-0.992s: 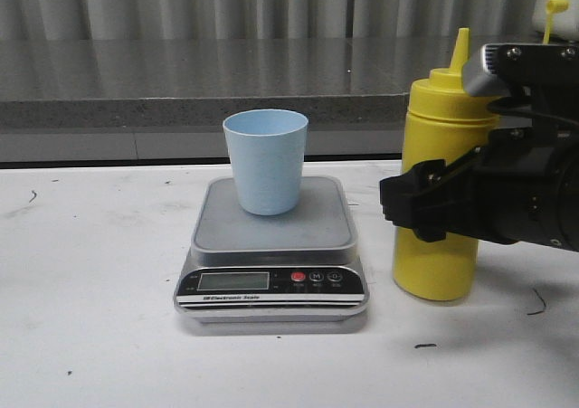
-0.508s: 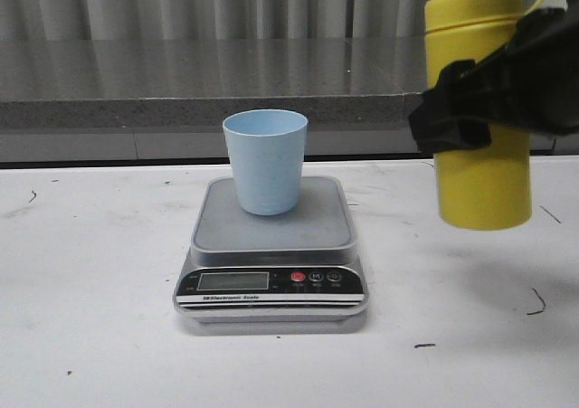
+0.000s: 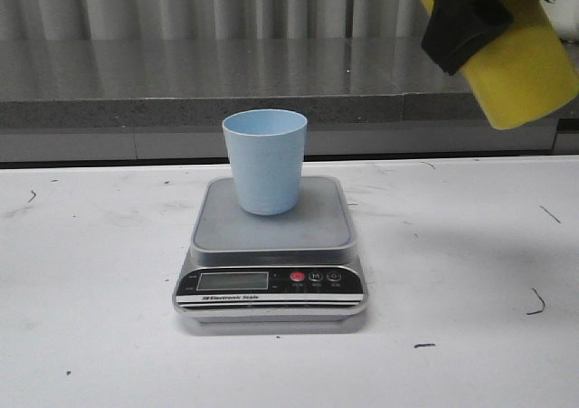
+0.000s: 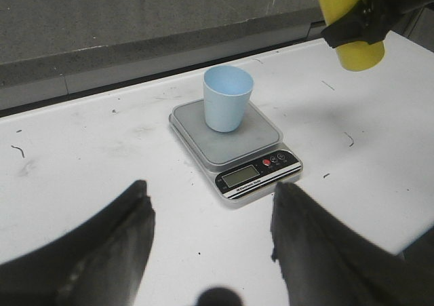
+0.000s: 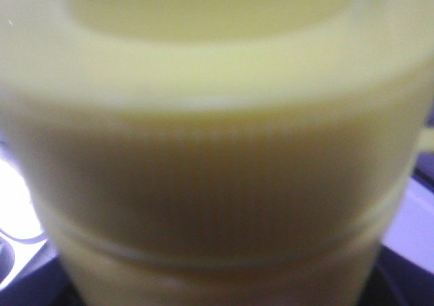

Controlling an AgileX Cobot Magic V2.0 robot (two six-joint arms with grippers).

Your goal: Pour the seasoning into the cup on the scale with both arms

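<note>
The seasoning (image 3: 525, 69), judged soft-walled, is clamped mid-body by the right gripper (image 3: 466, 14) above the bench's far right; the left gripper (image 4: 210, 231) is spread, idle.

One seasoning bottle (image 3: 529, 69), one cup (image 3: 265, 159), one scale (image 3: 271, 254), two pincers (image 4: 210, 241) (image 3: 466, 14).

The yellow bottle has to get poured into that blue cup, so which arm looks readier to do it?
The right. Its tool already grips the yellow bottle, lifted and tilted up right of the cup. The left tool is open, empty and set back from the scale.
</note>
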